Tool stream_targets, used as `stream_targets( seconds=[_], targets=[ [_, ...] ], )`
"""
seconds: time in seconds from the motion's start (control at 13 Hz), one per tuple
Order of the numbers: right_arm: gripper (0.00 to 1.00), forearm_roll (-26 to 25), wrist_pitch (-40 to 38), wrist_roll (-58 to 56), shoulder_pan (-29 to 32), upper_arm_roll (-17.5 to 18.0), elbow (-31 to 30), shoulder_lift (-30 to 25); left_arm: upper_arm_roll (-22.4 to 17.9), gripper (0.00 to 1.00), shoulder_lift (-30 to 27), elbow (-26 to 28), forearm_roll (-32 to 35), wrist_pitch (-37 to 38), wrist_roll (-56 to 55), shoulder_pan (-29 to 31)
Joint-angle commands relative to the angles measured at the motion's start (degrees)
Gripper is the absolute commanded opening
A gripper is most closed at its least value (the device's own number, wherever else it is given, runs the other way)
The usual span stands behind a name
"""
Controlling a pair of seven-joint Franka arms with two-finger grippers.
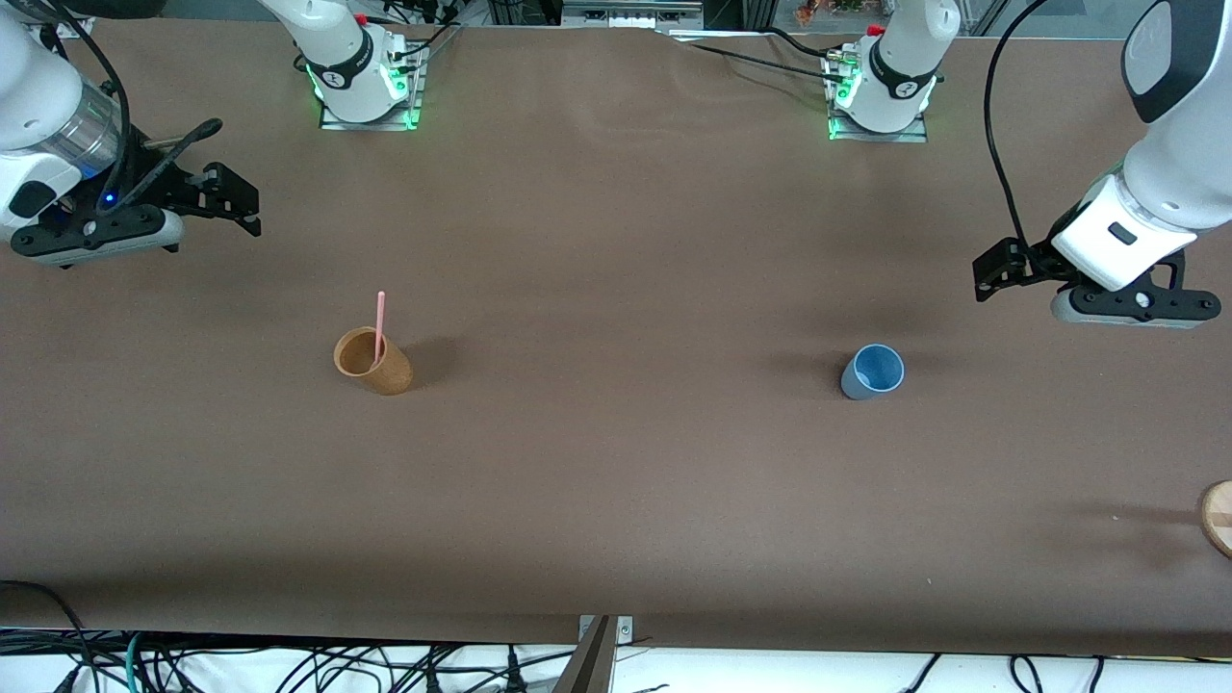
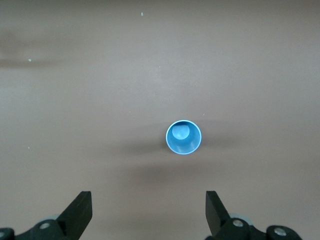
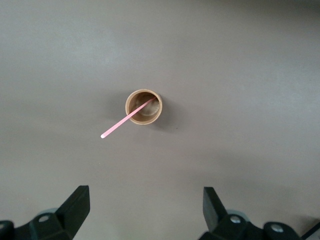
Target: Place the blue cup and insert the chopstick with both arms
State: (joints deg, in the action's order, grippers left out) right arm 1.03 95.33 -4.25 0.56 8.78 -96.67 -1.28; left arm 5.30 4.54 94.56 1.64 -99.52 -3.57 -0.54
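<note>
The blue cup [image 1: 874,372] stands upright and empty on the brown table toward the left arm's end; it also shows in the left wrist view [image 2: 184,137]. The pink chopstick [image 1: 380,324] leans inside the orange-tan cup [image 1: 372,361] toward the right arm's end; both also show in the right wrist view, the chopstick [image 3: 122,122] and the cup [image 3: 144,107]. My left gripper [image 1: 996,271] [image 2: 148,200] hangs open and empty over bare table, apart from the blue cup. My right gripper [image 1: 241,199] [image 3: 145,197] hangs open and empty over bare table, apart from the orange-tan cup.
A round wooden object [image 1: 1219,516] lies at the table's edge at the left arm's end, nearer to the front camera than the blue cup. Cables hang below the table's front edge [image 1: 289,664]. Brown table [image 1: 616,433] spreads between the two cups.
</note>
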Motion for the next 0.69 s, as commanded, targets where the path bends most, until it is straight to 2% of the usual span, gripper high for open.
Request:
stream_targets(
  seconds=[0.0,0.62],
  targets=[
    [1.00,-0.59,0.73,-0.50,0.58,0.27,-2.29,-1.97,-0.03,1.00,-1.37,1.07,-1.56,0.82,0.32,0.27],
    [1.00,-0.85,0.91,-0.85,0.58,0.27,-2.30,-1.97,0.24,1.00,-1.11,0.19,-1.56,0.65,0.41,0.01]
  ],
)
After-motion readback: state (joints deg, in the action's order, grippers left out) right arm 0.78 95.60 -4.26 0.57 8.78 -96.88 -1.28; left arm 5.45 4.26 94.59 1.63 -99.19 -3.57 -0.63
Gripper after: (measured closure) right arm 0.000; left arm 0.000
